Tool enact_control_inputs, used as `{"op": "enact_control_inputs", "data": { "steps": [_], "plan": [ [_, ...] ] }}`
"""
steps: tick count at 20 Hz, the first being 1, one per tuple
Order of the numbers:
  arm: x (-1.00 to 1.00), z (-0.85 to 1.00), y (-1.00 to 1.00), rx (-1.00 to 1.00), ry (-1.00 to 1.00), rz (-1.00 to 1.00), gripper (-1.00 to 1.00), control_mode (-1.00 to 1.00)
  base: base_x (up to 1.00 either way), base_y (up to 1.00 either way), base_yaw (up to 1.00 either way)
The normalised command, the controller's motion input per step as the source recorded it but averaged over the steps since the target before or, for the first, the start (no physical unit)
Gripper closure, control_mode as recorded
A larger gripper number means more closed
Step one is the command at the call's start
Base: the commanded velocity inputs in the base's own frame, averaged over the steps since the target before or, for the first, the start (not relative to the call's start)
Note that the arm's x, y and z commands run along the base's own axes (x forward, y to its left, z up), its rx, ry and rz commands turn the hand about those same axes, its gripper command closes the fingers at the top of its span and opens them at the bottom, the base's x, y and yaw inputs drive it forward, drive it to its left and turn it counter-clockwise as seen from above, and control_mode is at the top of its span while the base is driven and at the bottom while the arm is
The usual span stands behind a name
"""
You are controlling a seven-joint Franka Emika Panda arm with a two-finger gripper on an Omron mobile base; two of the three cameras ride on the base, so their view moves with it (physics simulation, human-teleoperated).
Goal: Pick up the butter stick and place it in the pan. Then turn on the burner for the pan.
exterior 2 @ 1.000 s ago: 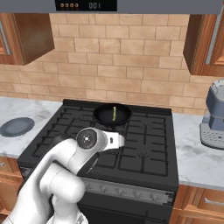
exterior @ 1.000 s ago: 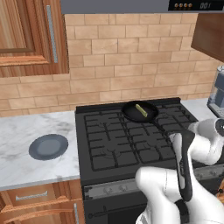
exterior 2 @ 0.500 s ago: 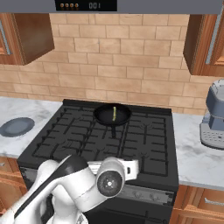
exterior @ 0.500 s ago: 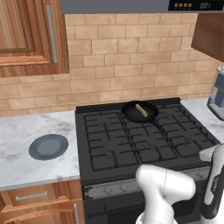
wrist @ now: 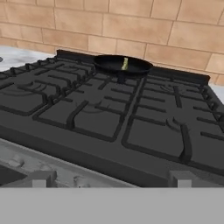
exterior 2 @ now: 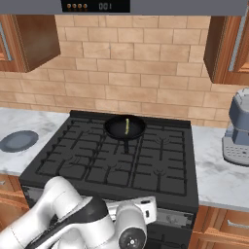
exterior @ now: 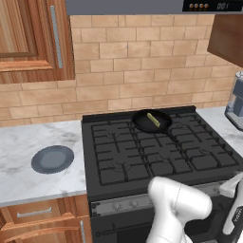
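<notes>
The small round black frying pan (exterior: 152, 121) with low sides sits on a rear burner of the matte black gas stove (exterior: 118, 161), whose top is covered with ridged cast-iron grates. Inside the pan lies the thin yellow-olive rectangular butter stick (exterior: 153, 119), flat on the dark bottom; the pan's short dark handle points toward the stove front. The tabletop (exterior: 28, 166) is white marble with grey veins, and a flat grey-blue round plate (exterior: 52, 159) rests on it, to the left of the stove. Behind is a tan brick wall, with brown wooden cupboards beside.

The pincer is low at the front edge of the stove, near the silver control panel (wrist: 39, 170); its fingers are spread wide and carry nothing. The butter stick is well apart from it, across the grates.
</notes>
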Motion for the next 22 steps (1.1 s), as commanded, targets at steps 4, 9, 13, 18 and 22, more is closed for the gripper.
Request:
{"op": "enact_control_inputs", "data": {
  "steps": [4,9,13,18,22],
  "plan": [
    [-0.35,-0.59,-0.01,-0.02,-0.24,0.0,-1.0,-1.0,0.0,0.0,0.0],
    [-0.07,-0.47,0.0,0.0,-0.19,0.01,-1.0,-1.0,0.0,0.0,0.0],
    [0.01,-0.29,0.0,0.01,-0.18,0.04,-1.0,-1.0,0.0,0.0,0.0],
    [0.08,-0.27,0.0,0.02,-0.13,0.08,-1.0,-1.0,0.0,0.0,0.0],
    [0.05,-0.26,-0.07,0.05,-0.12,0.08,-1.0,-1.0,0.0,0.0,0.0]
  ]
}}
